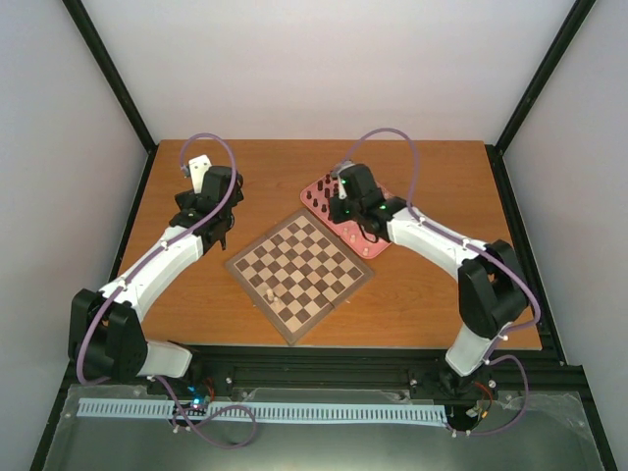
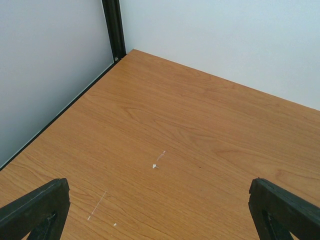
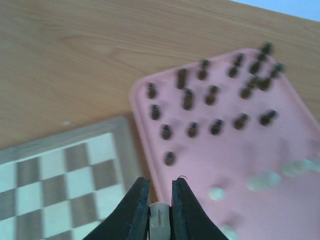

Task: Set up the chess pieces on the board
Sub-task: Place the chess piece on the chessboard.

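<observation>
one cream piece (image 1: 270,292) stands on the board (image 1: 300,265), on a square close to its near-left edge; no other piece shows on the squares. the board lies in the middle of the tabletop (image 2: 175,125), turned so that one corner points at the near edge.

just beside the board's far-right edge sits a pink tray (image 3: 210,160), toward the far edge of the tabletop and right of the middle. over a dozen dark pieces (image 3: 192,130) stand upright in loose rows on the part of the tray that lies toward the tabletop's far edge; the blur stops an exact count. several cream pieces (image 3: 265,180) lie smeared together nearer the tray's opposite side.

right jaws are closed on a pale piece (image 3: 159,217), pinched between the two black tips, above the tray's edge next to the board. only its top shows, so i cannot tell which kind it is.

left jaws stand wide apart and hold nothing, over bare wood toward the far-left corner of the tabletop, well apart from the board.
</observation>
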Available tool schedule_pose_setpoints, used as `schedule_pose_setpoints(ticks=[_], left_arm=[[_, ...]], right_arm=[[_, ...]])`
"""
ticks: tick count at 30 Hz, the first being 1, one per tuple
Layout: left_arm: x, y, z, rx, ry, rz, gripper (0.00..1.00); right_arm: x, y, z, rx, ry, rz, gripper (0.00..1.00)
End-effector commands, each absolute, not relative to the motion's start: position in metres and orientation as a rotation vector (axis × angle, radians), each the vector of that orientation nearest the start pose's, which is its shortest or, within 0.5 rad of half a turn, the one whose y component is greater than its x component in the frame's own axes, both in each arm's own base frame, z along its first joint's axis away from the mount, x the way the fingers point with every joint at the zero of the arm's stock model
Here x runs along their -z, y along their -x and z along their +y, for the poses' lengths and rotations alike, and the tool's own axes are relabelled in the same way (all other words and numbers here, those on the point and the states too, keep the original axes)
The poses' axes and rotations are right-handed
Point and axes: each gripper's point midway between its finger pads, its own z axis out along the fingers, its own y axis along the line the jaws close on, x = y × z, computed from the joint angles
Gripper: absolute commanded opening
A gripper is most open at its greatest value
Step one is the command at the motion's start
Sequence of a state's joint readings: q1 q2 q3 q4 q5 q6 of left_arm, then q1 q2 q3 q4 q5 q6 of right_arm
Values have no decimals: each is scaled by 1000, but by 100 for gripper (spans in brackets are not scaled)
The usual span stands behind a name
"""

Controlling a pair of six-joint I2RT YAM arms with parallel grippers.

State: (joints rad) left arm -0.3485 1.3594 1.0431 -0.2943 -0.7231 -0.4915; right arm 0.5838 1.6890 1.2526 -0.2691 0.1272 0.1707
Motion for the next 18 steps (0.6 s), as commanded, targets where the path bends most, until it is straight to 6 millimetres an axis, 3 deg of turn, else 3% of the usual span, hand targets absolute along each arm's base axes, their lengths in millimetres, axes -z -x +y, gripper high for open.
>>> schedule_pose_setpoints(ticks=[1, 9, 18], left_arm=[[-261, -398, -21, -241, 541, 1910, 100], [-277, -388, -18, -221, 548, 1880, 100], [-323, -352, -4, -154, 591, 1792, 100]], right_arm=[[-173, -398, 312, -397, 613, 2207, 3], [-140, -361, 417, -447, 894, 2219, 3], [-115, -320, 474, -432, 1079, 2217, 3]])
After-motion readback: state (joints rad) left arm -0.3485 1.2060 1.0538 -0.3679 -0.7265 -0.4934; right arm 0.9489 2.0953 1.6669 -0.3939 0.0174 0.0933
